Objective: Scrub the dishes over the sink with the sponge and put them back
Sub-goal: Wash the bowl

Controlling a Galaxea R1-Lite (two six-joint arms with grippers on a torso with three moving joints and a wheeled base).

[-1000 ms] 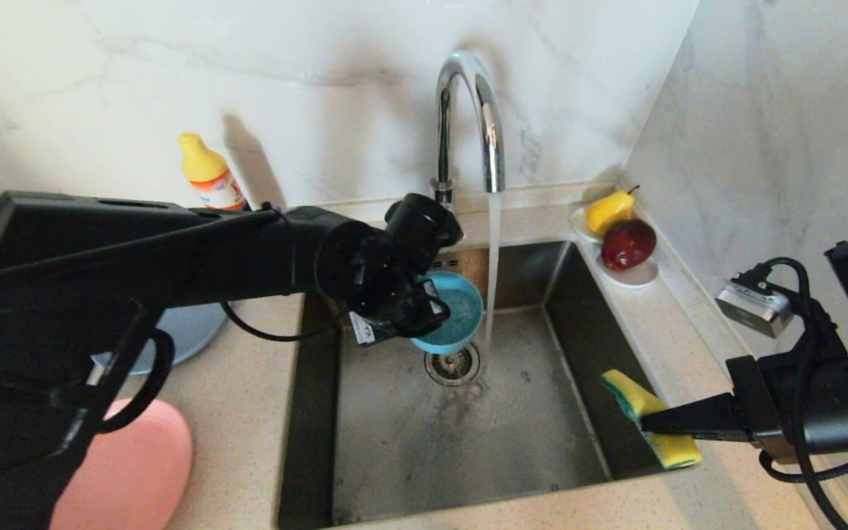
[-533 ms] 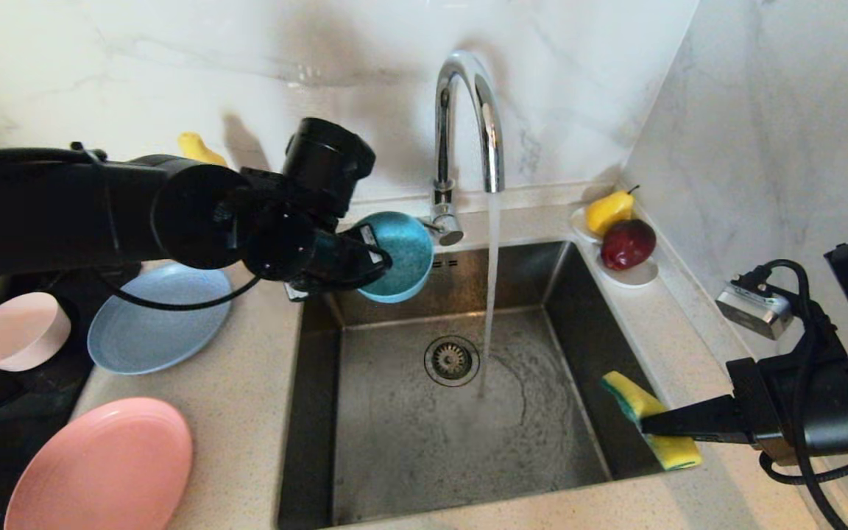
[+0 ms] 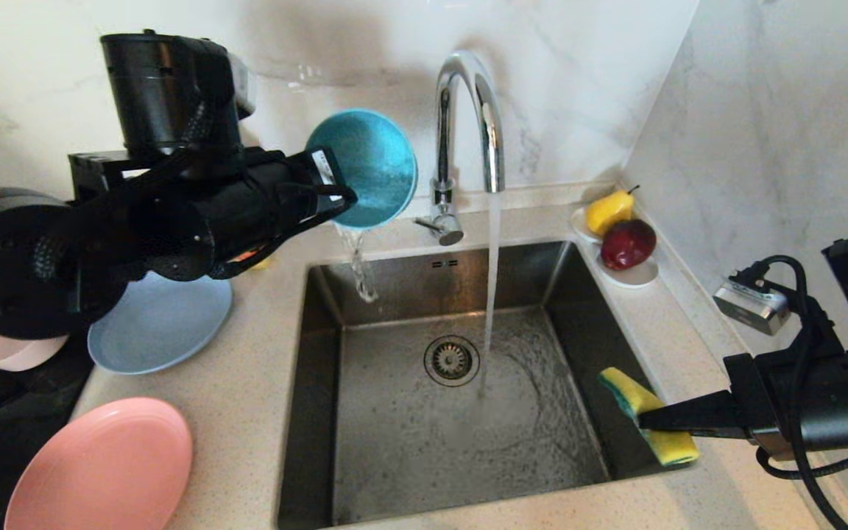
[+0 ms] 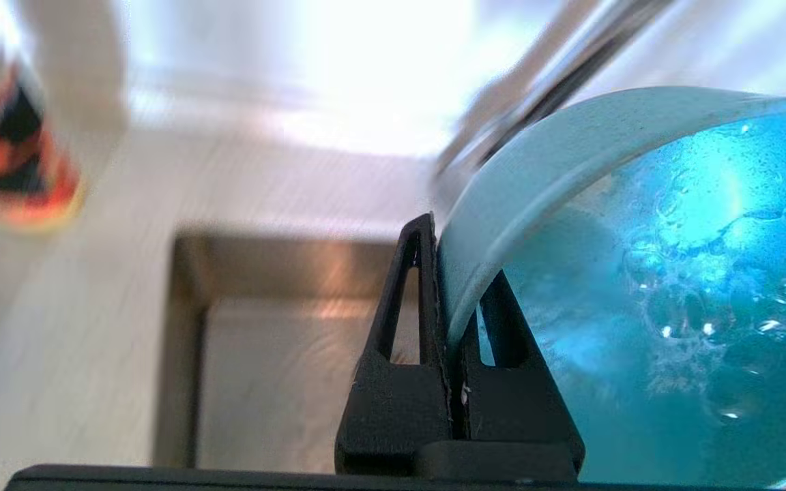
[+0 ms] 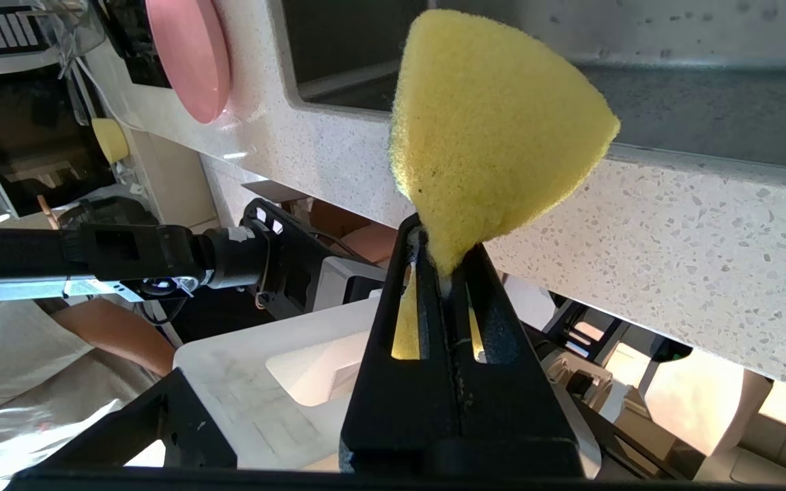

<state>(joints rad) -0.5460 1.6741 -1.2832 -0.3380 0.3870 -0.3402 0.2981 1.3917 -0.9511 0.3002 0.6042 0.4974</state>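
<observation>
Left gripper: pinched tight on the rim of the teal bowl, one finger inside the wall, one outside; held up at 11 o'clock from the drain strainer, just beside the faucet.
Teal bowl: tipped on edge, opening facing the room; water spills from its lower lip into the back-left corner of the sink. Bubbles and a wet film show inside it in the left wrist view.
Right gripper: clamped flat on the sponge, at 4 o'clock from the strainer, over the sink's right edge.
Sponge: yellow body, green layer on the side facing the basin; squeezed thin between the fingers.
Faucet: running; the stream lands just right of the strainer.
Grey-blue plate: on the counter at 9 o'clock from the sink, partly under the left arm.
Salmon-pink plate: counter, 8 o'clock, near the front edge.
Pale pink bowl: far left, beside the grey-blue plate.
Fruit dish: 2 o'clock corner, holding a yellow pear and a red apple.
</observation>
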